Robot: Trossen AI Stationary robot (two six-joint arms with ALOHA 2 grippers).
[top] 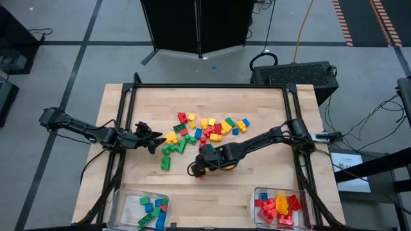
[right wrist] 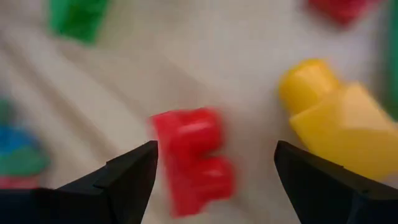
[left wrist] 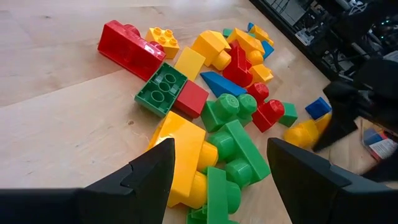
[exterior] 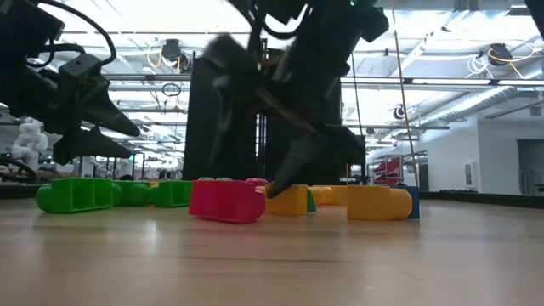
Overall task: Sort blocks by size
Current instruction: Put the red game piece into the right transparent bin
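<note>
Right wrist view: red blocks [right wrist: 193, 158], one yellow block [right wrist: 339, 124], fingers spread.

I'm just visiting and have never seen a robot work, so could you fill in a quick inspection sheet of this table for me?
Surface: wooden table, dark frame around it.
Job's things: blocks in red, yellow, green and blue heaped mid-table; a red block lies apart, near a yellow block.
Clutter: left bin holds green and blue blocks; right bin holds red and yellow ones.
Grippers: right gripper open, low over the red block, not touching it; left gripper open, at the heap's green and yellow edge.
Cables: black cables on the floor right of the table; a yellow cable behind.
Surroundings: grey floor, a dark box behind the table; nobody seen.
</note>
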